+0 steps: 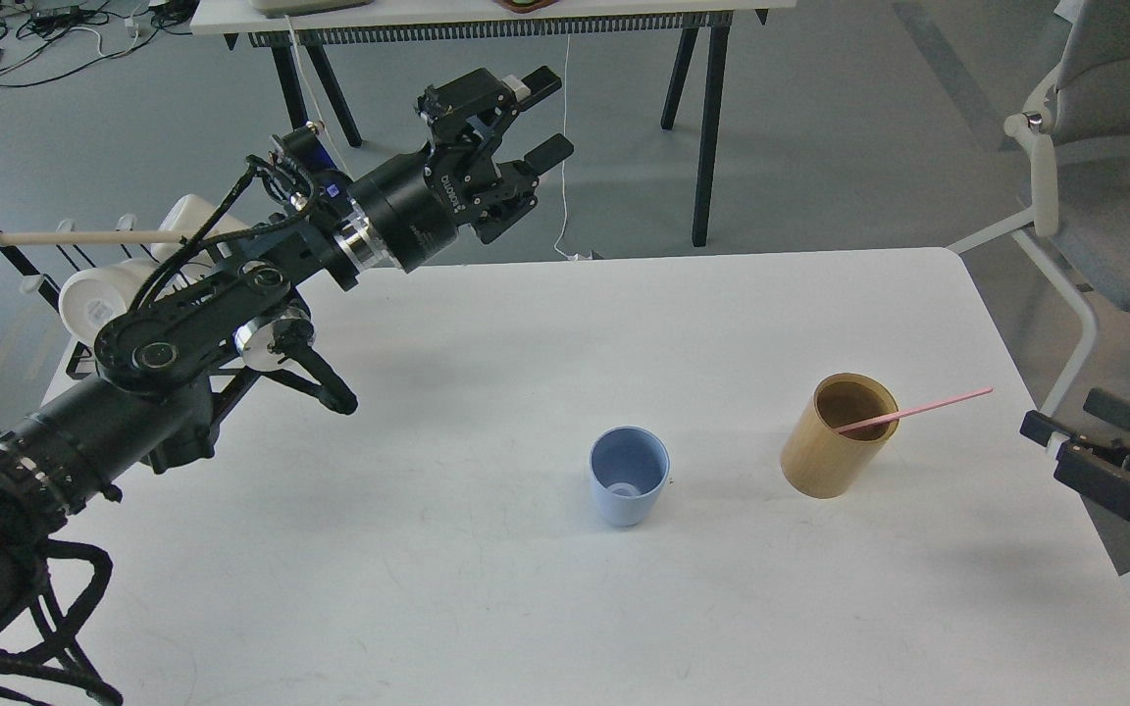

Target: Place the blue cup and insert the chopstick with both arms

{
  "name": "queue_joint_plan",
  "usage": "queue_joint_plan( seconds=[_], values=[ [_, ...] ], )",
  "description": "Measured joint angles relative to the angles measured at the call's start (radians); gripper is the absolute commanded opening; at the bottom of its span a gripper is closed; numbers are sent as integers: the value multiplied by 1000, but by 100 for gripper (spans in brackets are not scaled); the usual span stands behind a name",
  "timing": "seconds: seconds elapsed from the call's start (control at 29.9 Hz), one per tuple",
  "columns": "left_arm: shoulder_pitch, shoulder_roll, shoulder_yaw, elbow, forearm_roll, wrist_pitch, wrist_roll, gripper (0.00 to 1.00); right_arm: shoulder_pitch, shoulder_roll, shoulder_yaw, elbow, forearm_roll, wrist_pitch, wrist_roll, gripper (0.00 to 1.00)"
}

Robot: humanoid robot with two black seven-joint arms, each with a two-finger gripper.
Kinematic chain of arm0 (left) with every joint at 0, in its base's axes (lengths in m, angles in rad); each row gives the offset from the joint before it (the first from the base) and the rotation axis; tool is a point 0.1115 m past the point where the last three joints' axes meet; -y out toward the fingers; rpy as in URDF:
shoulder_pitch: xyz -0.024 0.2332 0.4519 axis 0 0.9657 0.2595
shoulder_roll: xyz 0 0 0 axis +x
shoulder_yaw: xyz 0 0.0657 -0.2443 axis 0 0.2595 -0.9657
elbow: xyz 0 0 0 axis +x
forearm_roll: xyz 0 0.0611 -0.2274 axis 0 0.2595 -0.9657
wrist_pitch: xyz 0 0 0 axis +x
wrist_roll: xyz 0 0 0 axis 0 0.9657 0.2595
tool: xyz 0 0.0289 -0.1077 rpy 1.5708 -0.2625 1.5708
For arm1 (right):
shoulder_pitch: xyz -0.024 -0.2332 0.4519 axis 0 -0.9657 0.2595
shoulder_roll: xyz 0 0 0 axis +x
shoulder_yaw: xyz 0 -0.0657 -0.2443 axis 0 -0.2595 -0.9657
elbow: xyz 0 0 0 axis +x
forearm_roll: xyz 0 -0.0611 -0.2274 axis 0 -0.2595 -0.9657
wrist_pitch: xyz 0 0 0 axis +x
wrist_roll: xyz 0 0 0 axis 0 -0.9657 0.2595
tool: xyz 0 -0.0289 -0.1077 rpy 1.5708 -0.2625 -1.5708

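— Blue cup [629, 476] upright mid-table, empty; our left gripper [539, 119] hangs high, fingers apart, holding nothing.

— Chopstick [913, 409] leans in the bamboo holder [835, 446]. Our right gripper [1065, 443], seemingly open at frame's edge, must pinch it next.

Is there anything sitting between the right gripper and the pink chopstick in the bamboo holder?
Nothing visible. The right gripper sits at the table's right edge, and the chopstick leans out of the bamboo holder toward it over bare tabletop. The blue cup stands on the holder's far side, away from that gripper.
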Motion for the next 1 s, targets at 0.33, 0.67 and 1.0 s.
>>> queue_joint_plan(
  seconds=[0.33, 0.67, 1.0],
  values=[
    [4, -2, 0, 13, 0, 0, 0, 75, 1, 202, 6, -86, 3, 0, 0, 69],
    [22, -4, 0, 36, 0, 0, 0, 77, 8, 224, 72, -94, 7, 0, 0, 59],
    [22, -5, -1, 38, 0, 0, 0, 78, 10, 248, 79, -116, 12, 0, 0, 26]
  ],
)
